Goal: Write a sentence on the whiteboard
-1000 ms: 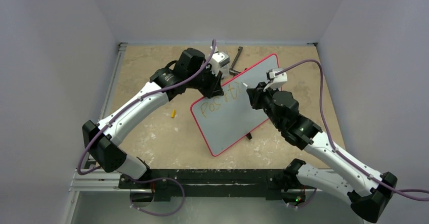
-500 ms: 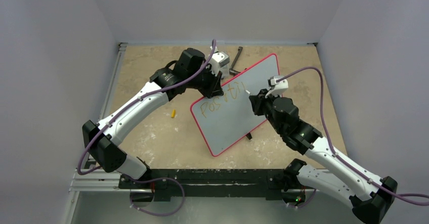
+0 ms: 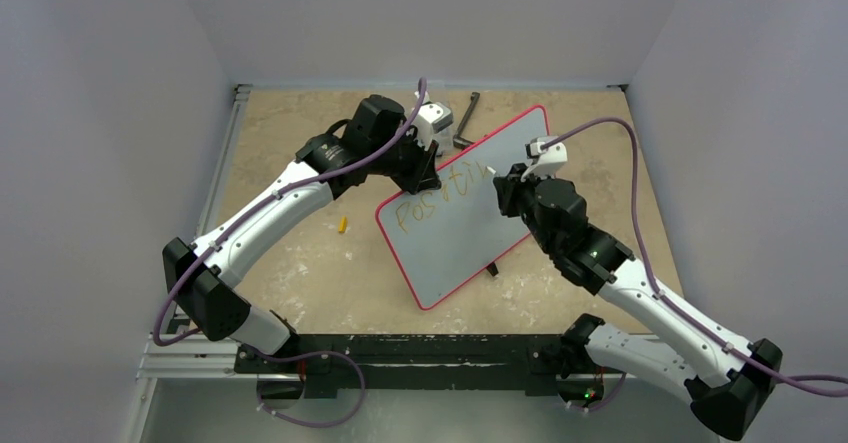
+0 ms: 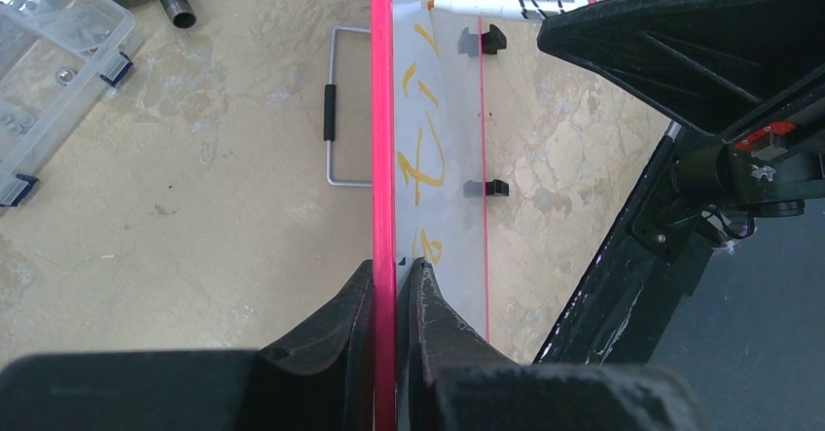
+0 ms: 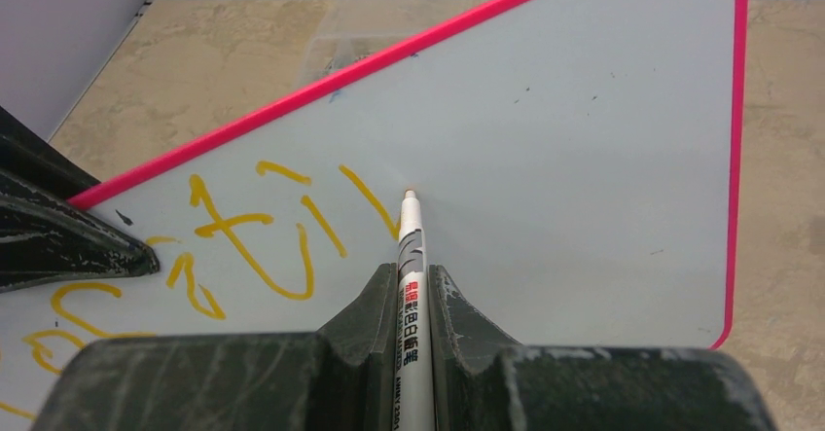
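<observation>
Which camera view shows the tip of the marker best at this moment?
The right wrist view. There the marker runs out of the right claw, and its tip shows large against the whiteboard, beside the yellow lettering. The left wrist view shows the tip side-on at the picture's top. In the top view it is tiny.

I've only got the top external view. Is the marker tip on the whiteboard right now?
Observer: In the right wrist view, the marker tip sits on blank whiteboard just past the yellow lettering. Contact looks likely.
Operator: How is the left gripper holding the board?
Observer: In the left wrist view, the left gripper pinches the pink frame edge from both faces.
Operator: Anything behind the board?
Observer: A wire handle with a black grip lies flat on the table there.
</observation>
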Robot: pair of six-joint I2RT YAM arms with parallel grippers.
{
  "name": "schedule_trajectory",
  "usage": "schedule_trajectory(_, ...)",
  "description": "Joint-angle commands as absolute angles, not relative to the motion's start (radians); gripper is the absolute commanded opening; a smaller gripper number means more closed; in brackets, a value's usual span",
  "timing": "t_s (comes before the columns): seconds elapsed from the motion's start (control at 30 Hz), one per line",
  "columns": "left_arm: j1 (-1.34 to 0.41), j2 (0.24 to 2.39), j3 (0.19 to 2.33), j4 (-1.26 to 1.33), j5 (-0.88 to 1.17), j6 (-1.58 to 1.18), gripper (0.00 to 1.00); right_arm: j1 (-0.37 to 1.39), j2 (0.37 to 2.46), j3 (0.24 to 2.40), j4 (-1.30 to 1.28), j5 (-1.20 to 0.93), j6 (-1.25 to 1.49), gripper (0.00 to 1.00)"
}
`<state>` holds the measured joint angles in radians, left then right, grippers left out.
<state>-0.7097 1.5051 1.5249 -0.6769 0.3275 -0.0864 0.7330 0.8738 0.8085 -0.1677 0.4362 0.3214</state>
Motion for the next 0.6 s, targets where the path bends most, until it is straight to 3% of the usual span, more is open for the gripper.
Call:
schedule_trajectory(0.0, -0.729, 1.506, 1.508, -0.761, 0.311, 0.016, 0.00, 0.723, 0.905, 0.867, -0.125, 0.454, 0.284, 0.00)
schedule_trajectory(0.57, -0.729, 1.499, 1.501, -0.757, 0.289, 0.018, 0.00, 0.707, 0.920, 0.921, -0.116, 0.440, 0.255, 0.00)
